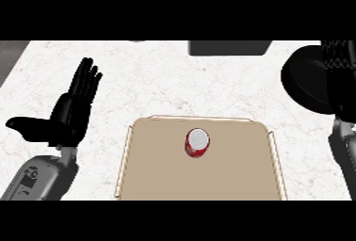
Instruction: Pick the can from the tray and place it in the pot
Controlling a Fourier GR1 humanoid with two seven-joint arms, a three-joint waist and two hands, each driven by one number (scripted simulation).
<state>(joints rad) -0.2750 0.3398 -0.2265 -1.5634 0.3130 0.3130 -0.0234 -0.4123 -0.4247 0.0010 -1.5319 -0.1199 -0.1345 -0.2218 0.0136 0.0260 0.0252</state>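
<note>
On the white marbled surface [153, 80] lie one tan rectangular tray [236, 183], one black round pot [309, 80] at upper right, and one red can with a silver top [198, 143], upright mid-tray. The left hand [69, 113] rests open at the left with fingers straight; I cannot tell the state of the right hand [339, 56] at the pot. The reach would best come down over the can and close round its sides without tipping it.

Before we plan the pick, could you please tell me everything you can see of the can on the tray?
The can is small and red with a pale silvery top. It stands upright on the tan tray, a little above the tray's middle, and only the tray touches it. No dents or label details can be made out. Neither hand is on it: the left hand rests open well to its left.
</note>
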